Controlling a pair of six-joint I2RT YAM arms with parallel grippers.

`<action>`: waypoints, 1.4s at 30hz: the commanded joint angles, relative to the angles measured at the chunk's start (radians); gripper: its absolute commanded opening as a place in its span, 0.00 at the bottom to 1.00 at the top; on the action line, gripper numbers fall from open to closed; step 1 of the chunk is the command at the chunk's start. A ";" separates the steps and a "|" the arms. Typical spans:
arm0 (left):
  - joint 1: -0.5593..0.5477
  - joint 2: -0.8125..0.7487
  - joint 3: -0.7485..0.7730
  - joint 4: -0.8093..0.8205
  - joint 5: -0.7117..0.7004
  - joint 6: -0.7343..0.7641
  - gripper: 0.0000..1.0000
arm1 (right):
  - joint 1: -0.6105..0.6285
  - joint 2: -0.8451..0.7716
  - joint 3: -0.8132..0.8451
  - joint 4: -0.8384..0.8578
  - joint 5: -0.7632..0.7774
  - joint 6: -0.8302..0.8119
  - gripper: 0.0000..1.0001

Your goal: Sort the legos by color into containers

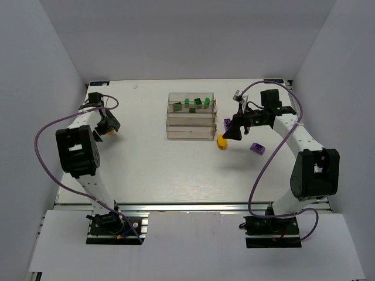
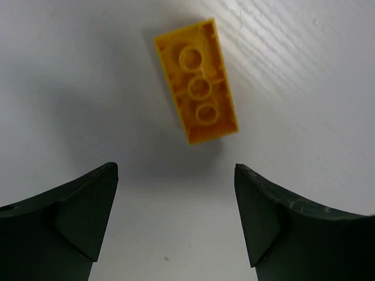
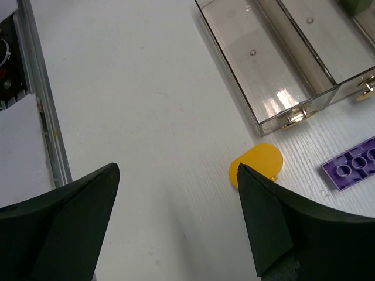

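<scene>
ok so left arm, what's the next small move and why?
Probably ease the left gripper forward and down until the yellow brick sits between its jaws, before closing. The jaws stand open and empty, and the brick lies loose on the table, hollow side up, just ahead of the tips and skewed to them, so a slight wrist turn may help.

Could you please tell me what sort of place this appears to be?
Probably a robotics lab cell: a white table boxed in by plain walls, arms bolted at its edge, clear containers and legos.
</scene>
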 commanded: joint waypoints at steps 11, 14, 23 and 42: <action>0.037 0.215 0.294 0.019 0.049 0.077 0.71 | 0.003 -0.085 0.021 -0.010 -0.071 -0.018 0.83; 0.038 0.219 0.272 0.030 0.069 0.071 0.51 | 0.000 -0.082 0.029 -0.012 -0.065 -0.020 0.82; 0.047 0.167 0.225 0.087 0.175 0.064 0.19 | 0.003 -0.054 0.068 -0.024 -0.072 -0.021 0.78; -0.242 -0.170 -0.089 0.663 0.829 -0.234 0.10 | 0.014 -0.065 0.016 0.009 -0.045 0.031 0.01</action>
